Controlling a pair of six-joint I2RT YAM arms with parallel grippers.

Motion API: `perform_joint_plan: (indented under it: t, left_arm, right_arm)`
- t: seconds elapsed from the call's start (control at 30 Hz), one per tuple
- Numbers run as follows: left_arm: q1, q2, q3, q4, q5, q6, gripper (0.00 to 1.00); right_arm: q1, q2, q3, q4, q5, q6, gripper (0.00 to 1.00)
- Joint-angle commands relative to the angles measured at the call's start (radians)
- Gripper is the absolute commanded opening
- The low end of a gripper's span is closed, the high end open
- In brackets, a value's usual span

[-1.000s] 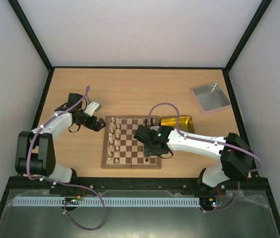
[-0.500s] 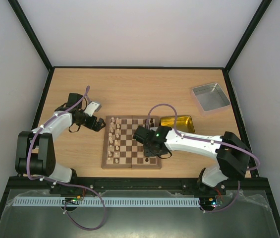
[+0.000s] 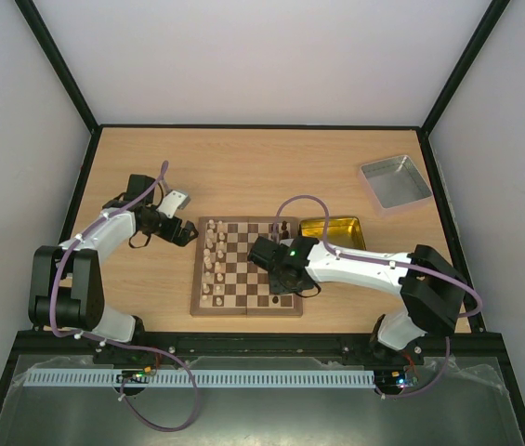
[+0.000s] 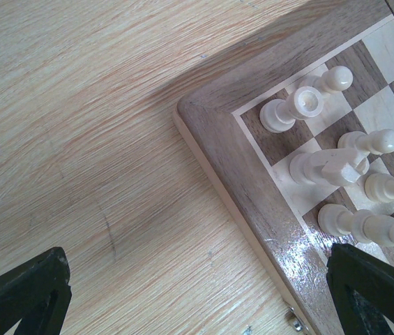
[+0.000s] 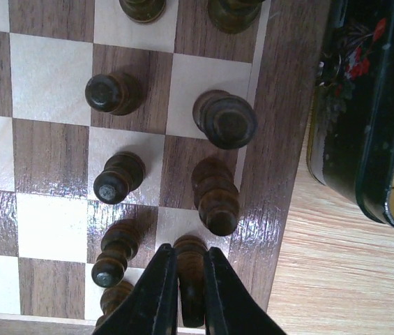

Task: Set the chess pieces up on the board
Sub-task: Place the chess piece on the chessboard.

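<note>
The checkered board lies at the table's middle front. Cream pieces stand along its left columns; they also show in the left wrist view. Dark pieces stand along the right edge squares. My right gripper is over the board's right side and nearly shut, empty, just above a dark piece that stands on a back-row square; in the top view it is the black head. My left gripper hovers over bare table at the board's far left corner, fingers wide apart and empty.
A gold tin lies just right of the board, its dark rim close to the right gripper. A silver-grey tray sits at the far right. Black frame posts border the table.
The right arm has shifted slightly left over the board's right side. The left arm has not moved.
</note>
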Motion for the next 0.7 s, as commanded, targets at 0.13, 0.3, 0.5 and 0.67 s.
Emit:
perform_joint_plan:
  t: [0.13,0.3,0.5,0.67]
  left_arm:
    - [-0.005,0.004,-0.009,-0.001,0.002,0.000,1.00]
    - [-0.004,0.004,-0.007,0.000,0.002,0.001,1.00]
    - [-0.004,0.004,-0.009,0.000,0.003,0.000,1.00]
    - [-0.004,0.006,-0.008,-0.001,0.004,0.002,1.00]
  right_arm:
    - [0.005,0.019,0.009,-0.002,0.042,-0.008,0.12]
    - [0.006,0.022,0.022,-0.007,0.053,-0.008,0.15]
    - [0.005,0.017,0.051,-0.035,0.078,-0.007,0.23]
    - [0.005,0.008,0.080,-0.065,0.094,-0.012,0.24]
